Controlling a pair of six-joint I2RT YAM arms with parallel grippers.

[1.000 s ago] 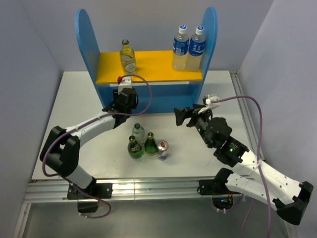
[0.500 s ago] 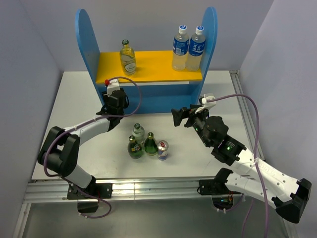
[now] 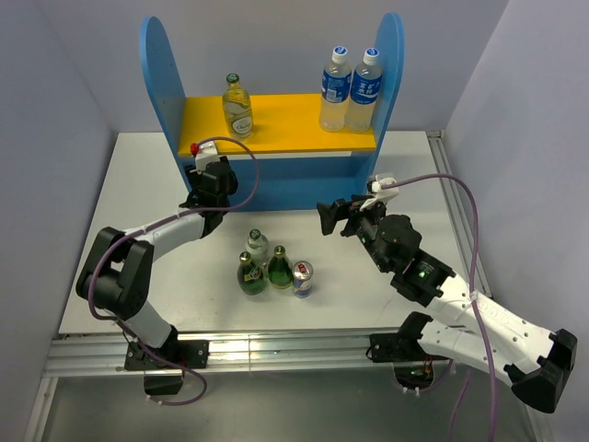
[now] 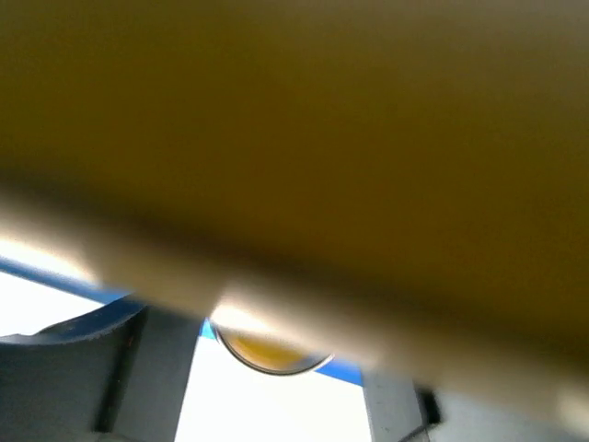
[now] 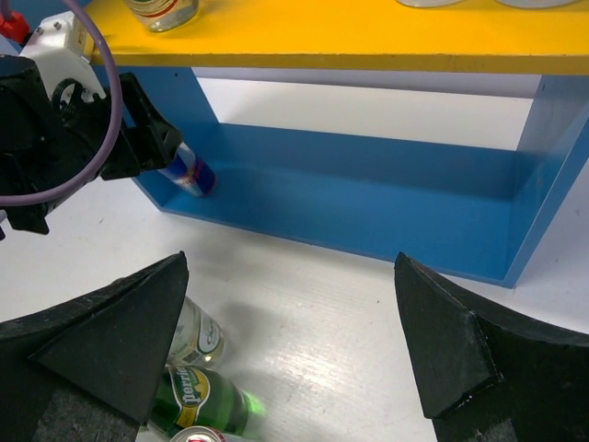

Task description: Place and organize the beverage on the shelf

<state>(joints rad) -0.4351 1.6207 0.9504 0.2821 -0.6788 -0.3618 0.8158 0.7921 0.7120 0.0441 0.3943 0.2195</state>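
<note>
The blue shelf (image 3: 158, 69) has a yellow upper board (image 3: 285, 124). One clear glass bottle (image 3: 237, 106) stands on that board. My left gripper (image 3: 204, 184) is at the lower level's left end and opening around a blue-and-silver can (image 5: 189, 173), which is tilted with its base at the blue bottom board (image 5: 368, 198). The can's top rim (image 4: 271, 354) shows under the yellow board. On the table stand a clear glass bottle (image 3: 257, 245), two green bottles (image 3: 249, 273) (image 3: 279, 268) and a second can (image 3: 302, 277). My right gripper (image 3: 342, 216) is open and empty, in front of the shelf.
Two taller plastic bottles with blue labels (image 3: 336, 87) (image 3: 366, 87) stand at the right end of the upper board. The shelf's right side panel (image 3: 391, 64) is near the right arm. The left arm's purple cable (image 3: 247, 175) loops in front of the shelf.
My left gripper has moved left and in toward the shelf's lower left corner with the can. My right gripper has shifted slightly left. The bottles on the table have not moved.
</note>
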